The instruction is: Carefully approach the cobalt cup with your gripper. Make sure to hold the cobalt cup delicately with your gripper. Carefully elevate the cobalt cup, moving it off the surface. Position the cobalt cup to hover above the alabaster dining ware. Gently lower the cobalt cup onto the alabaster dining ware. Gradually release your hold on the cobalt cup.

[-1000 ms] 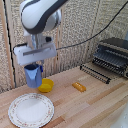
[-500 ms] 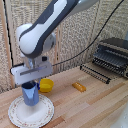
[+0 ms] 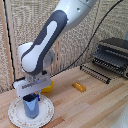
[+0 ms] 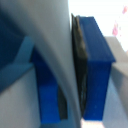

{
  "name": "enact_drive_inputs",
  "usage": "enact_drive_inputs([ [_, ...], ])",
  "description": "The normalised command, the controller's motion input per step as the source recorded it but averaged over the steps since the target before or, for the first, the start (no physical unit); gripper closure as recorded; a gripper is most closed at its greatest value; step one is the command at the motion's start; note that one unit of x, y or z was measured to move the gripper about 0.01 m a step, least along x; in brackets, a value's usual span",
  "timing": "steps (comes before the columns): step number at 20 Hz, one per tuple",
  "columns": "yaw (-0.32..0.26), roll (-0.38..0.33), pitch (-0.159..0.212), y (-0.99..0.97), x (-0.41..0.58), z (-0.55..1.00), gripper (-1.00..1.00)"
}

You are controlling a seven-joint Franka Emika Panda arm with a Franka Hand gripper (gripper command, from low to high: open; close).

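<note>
- Holding the small blue plastic cup point(image 3: 31, 106) clamped between the dark fingers of my boxy white gripper point(image 3: 31, 98), I am lowering it onto the large white round plate point(image 3: 46, 113).
- Judging next: confirming the cup is resting on the plate, then opening gradually.

The plate point(image 3: 31, 111) lies on the counter point(image 3: 95, 107), toward the exterior view's left. On the plate stands the cup point(image 3: 31, 106), upright, with the pincer point(image 3: 31, 96) directly above it at its rim. Just behind the plate sits a bowl point(image 3: 47, 88). To the plate's right, well apart, lies a small block point(image 3: 79, 86); farther right and behind it stands a toaster oven point(image 3: 112, 56).
</note>
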Motion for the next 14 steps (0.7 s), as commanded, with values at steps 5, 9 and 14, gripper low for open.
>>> enact_drive_inputs([
  [5, 0.082, 0.008, -0.035, 0.0, 0.088, 0.2, -1.0],
  [9, 0.017, 0.024, 0.05, -0.04, 0.126, 0.46, -1.0],
  [14, 0.028, 0.024, 0.098, -0.02, 0.192, 0.73, -1.0],
])
